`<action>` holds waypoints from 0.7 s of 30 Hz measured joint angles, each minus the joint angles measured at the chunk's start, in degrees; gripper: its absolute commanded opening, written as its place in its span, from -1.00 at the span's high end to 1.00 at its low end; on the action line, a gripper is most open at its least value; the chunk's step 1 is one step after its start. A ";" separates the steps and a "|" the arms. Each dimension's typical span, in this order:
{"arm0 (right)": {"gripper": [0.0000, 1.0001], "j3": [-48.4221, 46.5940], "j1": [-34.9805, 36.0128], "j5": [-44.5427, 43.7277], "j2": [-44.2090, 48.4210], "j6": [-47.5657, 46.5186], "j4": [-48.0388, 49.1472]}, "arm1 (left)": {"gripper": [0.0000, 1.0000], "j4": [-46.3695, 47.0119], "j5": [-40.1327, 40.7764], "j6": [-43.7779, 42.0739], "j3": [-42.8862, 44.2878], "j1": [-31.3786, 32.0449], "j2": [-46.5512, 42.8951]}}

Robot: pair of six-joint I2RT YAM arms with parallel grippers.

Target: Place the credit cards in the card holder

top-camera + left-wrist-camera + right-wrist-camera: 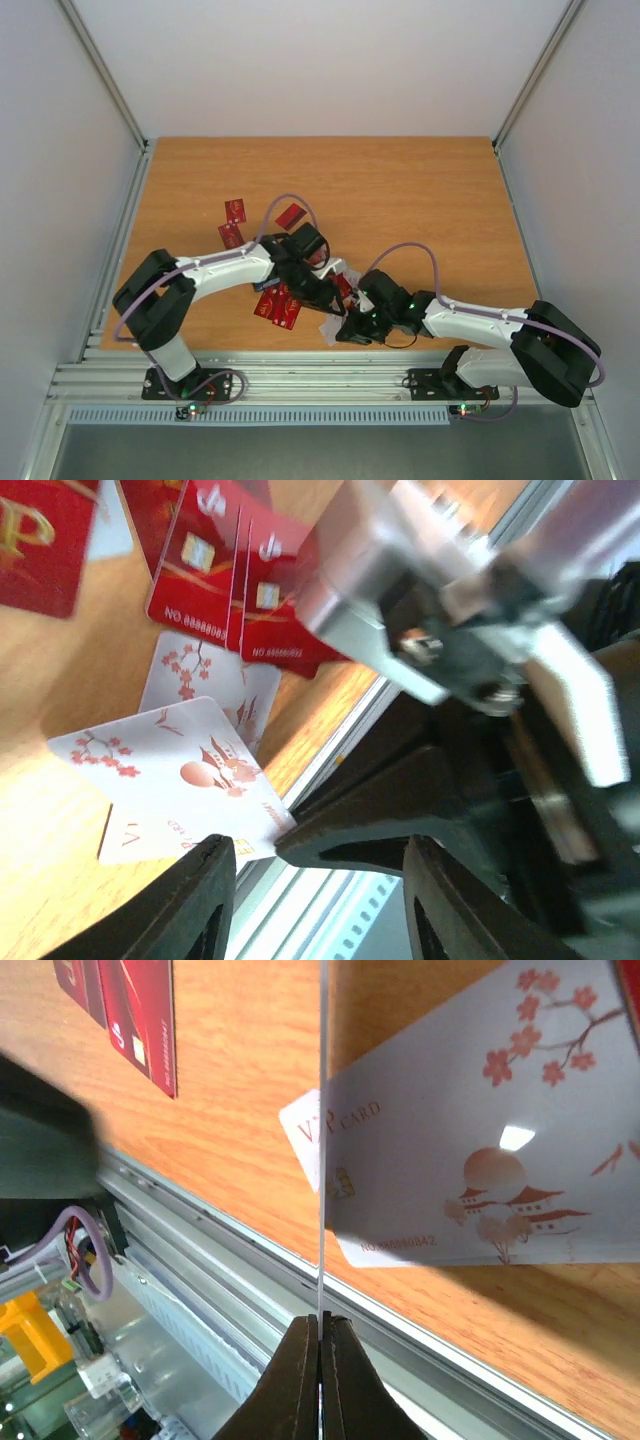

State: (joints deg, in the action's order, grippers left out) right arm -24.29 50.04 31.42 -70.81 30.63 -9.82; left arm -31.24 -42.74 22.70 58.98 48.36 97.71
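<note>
My right gripper (321, 1320) is shut on a thin white credit card (322, 1110), seen edge-on and standing upright over the table's near edge. Another white card with cherry blossoms (480, 1160) lies flat just beyond it. My left gripper (315, 848) is open above the same edge, with nothing between its fingers (205, 900); the right arm's dark gripper body (400, 810) sits close in front of it. Two white cards (190, 770) and red credit cards (230, 590) lie below it. From above, both grippers (325, 290) (350, 325) meet near a red pile (278, 305). The card holder is partly hidden.
More red cards lie scattered further back on the wooden table (235, 210) (290, 215) (230, 236). An aluminium rail (300, 375) runs along the near edge. White walls enclose the table on three sides.
</note>
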 measured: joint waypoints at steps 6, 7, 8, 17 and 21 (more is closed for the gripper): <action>0.98 -2.12 -0.20 -1.05 0.76 -0.24 -2.69 | -0.15 -3.63 2.71 -0.20 1.55 -3.32 -6.69; 0.98 -2.71 -0.22 -1.07 0.83 -0.42 -3.43 | -0.17 -4.52 3.32 -0.24 1.68 -3.89 -7.80; 0.98 -3.32 -0.22 -1.07 0.90 -0.74 -3.98 | -0.19 -5.33 3.91 -0.33 1.79 -4.50 -8.87; 0.98 -13.44 -2.95 -0.63 4.87 -5.01 -12.59 | -0.33 -11.67 7.56 -0.81 2.01 -13.22 -20.31; 0.98 -19.45 -6.01 0.83 7.26 -7.32 -15.98 | -0.34 -13.14 5.77 -0.85 2.08 -18.99 -25.62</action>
State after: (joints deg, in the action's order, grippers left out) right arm -43.75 44.03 32.25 -63.55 23.31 -25.80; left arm -44.38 -36.97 21.85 61.06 29.36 72.10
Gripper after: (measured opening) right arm 0.015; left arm 0.667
